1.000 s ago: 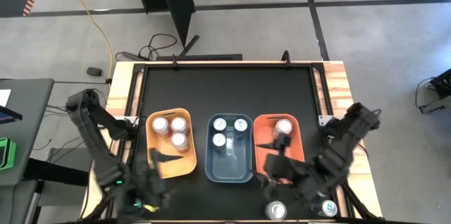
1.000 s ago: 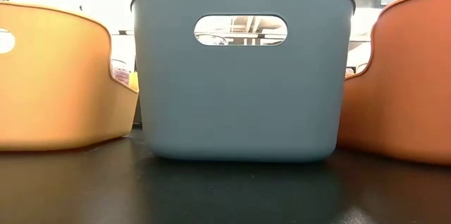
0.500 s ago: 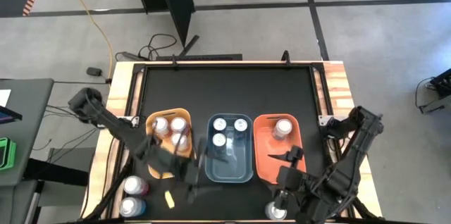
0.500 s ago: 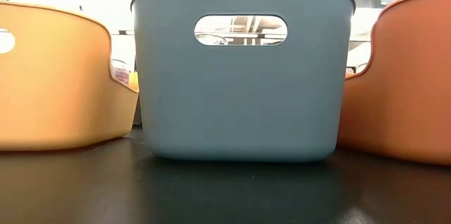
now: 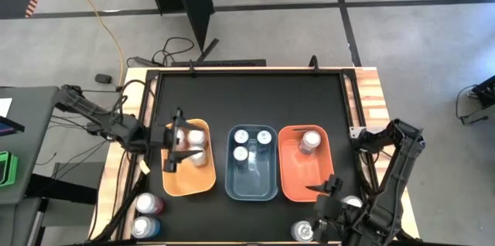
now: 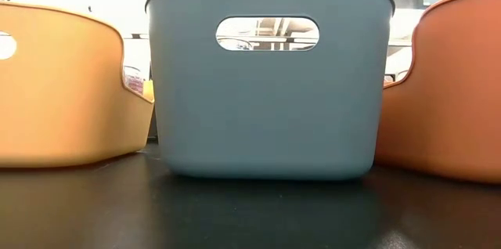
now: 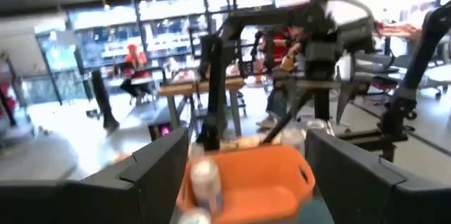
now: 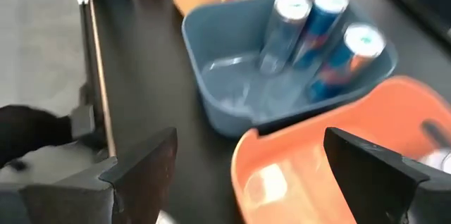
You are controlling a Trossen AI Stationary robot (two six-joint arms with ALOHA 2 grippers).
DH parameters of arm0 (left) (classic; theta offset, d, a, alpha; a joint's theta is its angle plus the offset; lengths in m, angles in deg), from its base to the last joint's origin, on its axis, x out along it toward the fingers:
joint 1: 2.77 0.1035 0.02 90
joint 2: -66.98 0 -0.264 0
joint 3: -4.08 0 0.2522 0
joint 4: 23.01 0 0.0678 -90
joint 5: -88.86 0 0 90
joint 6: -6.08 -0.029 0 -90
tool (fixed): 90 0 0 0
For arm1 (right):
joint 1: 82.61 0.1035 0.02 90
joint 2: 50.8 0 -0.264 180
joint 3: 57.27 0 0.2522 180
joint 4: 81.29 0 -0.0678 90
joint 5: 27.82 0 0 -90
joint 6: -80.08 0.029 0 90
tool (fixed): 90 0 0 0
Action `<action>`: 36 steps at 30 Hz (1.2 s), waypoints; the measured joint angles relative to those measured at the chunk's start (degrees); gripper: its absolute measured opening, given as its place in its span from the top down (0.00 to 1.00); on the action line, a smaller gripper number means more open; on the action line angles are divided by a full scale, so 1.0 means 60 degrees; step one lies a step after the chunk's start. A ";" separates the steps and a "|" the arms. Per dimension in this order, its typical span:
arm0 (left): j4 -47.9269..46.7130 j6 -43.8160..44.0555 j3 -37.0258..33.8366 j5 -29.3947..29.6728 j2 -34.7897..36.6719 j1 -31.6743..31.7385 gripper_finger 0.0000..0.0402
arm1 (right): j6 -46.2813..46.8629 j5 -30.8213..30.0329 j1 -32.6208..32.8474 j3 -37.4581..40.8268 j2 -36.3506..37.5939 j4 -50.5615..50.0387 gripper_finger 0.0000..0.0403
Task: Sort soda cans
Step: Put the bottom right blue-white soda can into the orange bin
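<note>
A: Where does the sort stand?

B: Three bins sit in a row mid-counter. The orange bin holds three cans, the blue bin holds three blue cans, and the red-orange bin has one can. My read is one colour per bin, so the grouping is the sort itself.

A: What's left loose?

B: Two cans stand at the front-left counter edge, one reddish, one blue. Two more stand at the front-right edge, partly under the right arm. Probably staged near each arm's base so either arm can feed the row.

A: Left arm?

B: The left gripper reaches in sideways over the orange bin's back half, high above the cans there. Its wrist view shows the fingers apart, with nothing between them and a pale can farther off in the red-orange bin. Its rise fits a move away from the orange bin.

A: Right arm?

B: The right gripper is low at the front-right, beside the red-orange bin's front corner. The fingers are spread wide with nothing between them. It's angled across the bins, close to the loose pair, so likely lining up a pick there.

A: Risk?

B: Cans stand tight in the orange bin, so a careless reach could tip one.
</note>
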 joint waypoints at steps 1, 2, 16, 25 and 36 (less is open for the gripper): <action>0.0183 0.0221 -0.0586 0.0144 0.0458 -0.0010 0.31 | 0.0098 0.0261 0.0008 0.0037 0.0000 0.0093 0.08; 0.0315 0.0418 -0.1156 0.0274 0.0876 -0.0011 0.31 | 0.0184 0.0516 0.0008 0.0044 0.0000 0.0158 0.08; 0.1116 0.1935 -0.4282 0.0421 0.3595 -0.0049 0.31 | 0.1150 0.4164 -0.0123 0.0197 -0.0662 0.2450 0.08; 0.1109 0.1867 -0.4282 0.0224 0.3592 -0.0298 0.31 | 0.1623 0.4767 -0.0505 0.0200 -0.1451 0.2275 0.08; 0.1089 0.1831 -0.4285 0.0228 0.3541 -0.0700 0.31 | 0.1959 0.5598 -0.0844 0.0193 -0.1576 0.1949 0.08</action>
